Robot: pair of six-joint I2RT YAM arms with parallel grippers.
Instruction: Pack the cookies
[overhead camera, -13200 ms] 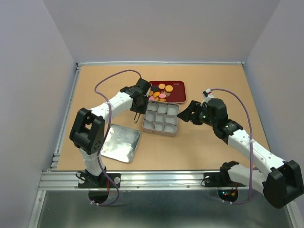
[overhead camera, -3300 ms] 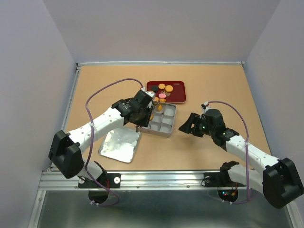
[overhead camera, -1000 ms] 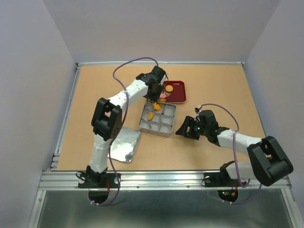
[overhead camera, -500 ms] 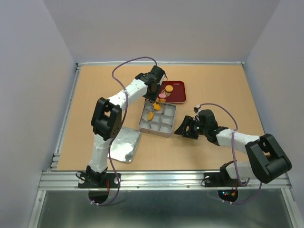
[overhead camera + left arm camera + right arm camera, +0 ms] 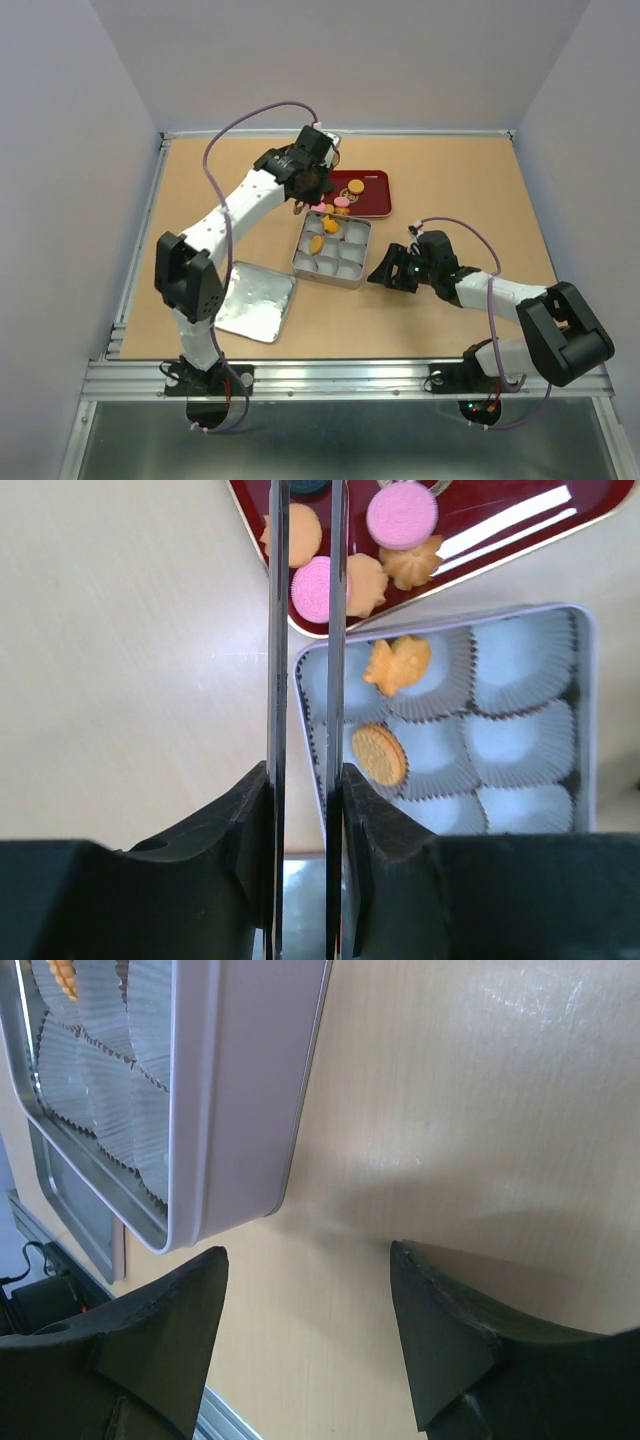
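The cookies lie partly on the dark red tray (image 5: 373, 196): orange (image 5: 355, 186) and pink (image 5: 342, 202) ones, seen close in the left wrist view (image 5: 402, 515). Two orange cookies sit in the silver tin (image 5: 347, 266), a fish-shaped one (image 5: 398, 663) and a round one (image 5: 380, 755). My left gripper (image 5: 300, 205) hangs over the tray's left end. Its thin fingers (image 5: 278, 680) stand a narrow gap apart and their tips leave the frame. A dark cookie (image 5: 306, 485) shows between them, and I cannot tell if it is gripped. My right gripper (image 5: 385, 272) is open and empty on the table beside the tin's right wall (image 5: 250, 1090).
The tin's flat silver lid (image 5: 255, 303) lies on the table at the front left of the tin. Most tin compartments hold only white paper cups (image 5: 520, 730). A raised rim borders the table (image 5: 150, 230).
My left arm has swung its elbow out to the left and its gripper has risen over the tray's end. The right gripper has come down; the tin and tray have not moved.
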